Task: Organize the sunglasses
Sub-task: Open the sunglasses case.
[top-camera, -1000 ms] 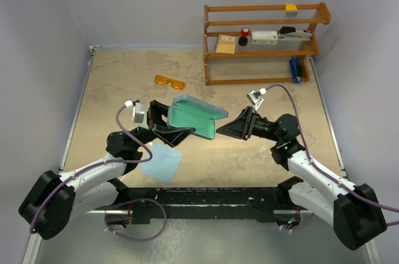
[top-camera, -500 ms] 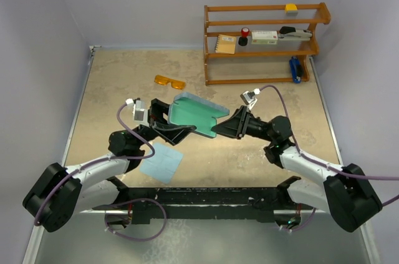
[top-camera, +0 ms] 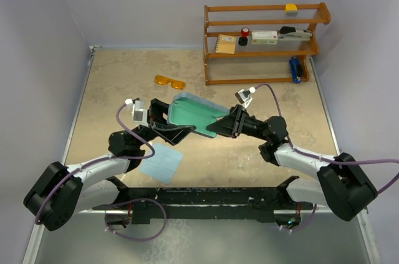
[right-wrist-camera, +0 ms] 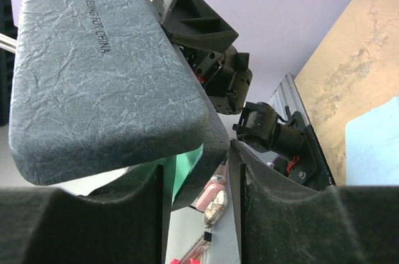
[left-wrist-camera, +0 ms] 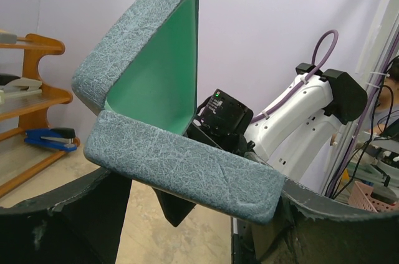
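Observation:
The orange sunglasses (top-camera: 170,81) lie on the table at the back, left of the shelf and apart from both arms. Held above the table's middle is the blue-grey case (top-camera: 194,114), open, its teal inside showing. My left gripper (top-camera: 171,125) is shut on its lower half (left-wrist-camera: 181,164), which spans the gap between the fingers, with the lid tilted up. My right gripper (top-camera: 215,128) has come in from the right. Its fingers (right-wrist-camera: 274,214) stand on either side of the case's edge (right-wrist-camera: 206,151), with a narrow gap left on one side.
A light blue cloth (top-camera: 162,163) lies flat under the left arm near the front edge. A wooden shelf (top-camera: 262,42) at the back right holds small items, and a blue stapler (top-camera: 295,69) sits on its lowest level. Grey walls close in the sides.
The right arm reached left to the case and its jaws narrowed around the case's edge. The left gripper kept the case in place. The sunglasses and cloth have not moved.

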### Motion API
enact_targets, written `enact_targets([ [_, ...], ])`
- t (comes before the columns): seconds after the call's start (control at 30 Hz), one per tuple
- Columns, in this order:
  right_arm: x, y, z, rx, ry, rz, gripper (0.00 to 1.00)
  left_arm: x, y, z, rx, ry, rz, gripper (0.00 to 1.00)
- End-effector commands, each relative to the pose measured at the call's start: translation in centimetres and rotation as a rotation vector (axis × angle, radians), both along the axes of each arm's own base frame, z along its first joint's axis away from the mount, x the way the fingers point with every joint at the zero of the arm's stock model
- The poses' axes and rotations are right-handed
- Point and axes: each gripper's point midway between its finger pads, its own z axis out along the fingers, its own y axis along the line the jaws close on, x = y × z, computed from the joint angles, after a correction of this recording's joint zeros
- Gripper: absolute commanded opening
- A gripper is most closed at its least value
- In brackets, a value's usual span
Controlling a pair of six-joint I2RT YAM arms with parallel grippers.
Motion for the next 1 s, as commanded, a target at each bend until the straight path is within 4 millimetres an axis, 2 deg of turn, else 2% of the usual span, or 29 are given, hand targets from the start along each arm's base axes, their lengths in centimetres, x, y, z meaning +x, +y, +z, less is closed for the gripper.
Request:
enact_targets([
  [0.0, -0.2, 0.0, 3.7, 0.105, -0.097, -0.005, 0.39, -0.9, 1.0, 3.0, -0.088, -0.095, 0.005, 0.00],
  [0.17, -0.4, 0.2, 4.0, 0.122, -0.093, 0.006, 0.23, -0.9, 1.0, 2.8, -0.084, -0.091, 0.003, 0.00],
  [0.43, -0.6, 0.2, 4.4, 0.148, -0.092, 0.013, 0.08, -0.8, 0.9, 2.6, -0.077, -0.086, 0.003, 0.01],
  [0.6, -0.9, 0.0, 5.3, 0.174, -0.105, 0.024, 0.02, 0.0, 0.7, 1.9, -0.041, -0.060, 0.037, 0.14],
  [0.67, -1.0, -0.1, 5.6, 0.180, -0.112, 0.024, 0.01, 0.6, 0.8, 1.6, -0.027, -0.032, 0.068, 0.28],
  [0.73, -1.0, 0.0, 5.7, 0.176, -0.115, 0.023, 0.01, 1.2, 1.0, 1.3, -0.006, -0.019, 0.106, 0.31],
  [0.8, -1.0, 0.0, 5.8, 0.176, -0.121, 0.024, 0.01, 2.0, 1.2, 0.8, 0.007, 0.019, 0.152, 0.47],
  [0.97, -1.0, 0.1, 5.5, 0.167, -0.116, 0.030, 0.00, 2.8, 1.8, 0.0, 0.021, 0.039, 0.210, 0.50],
])
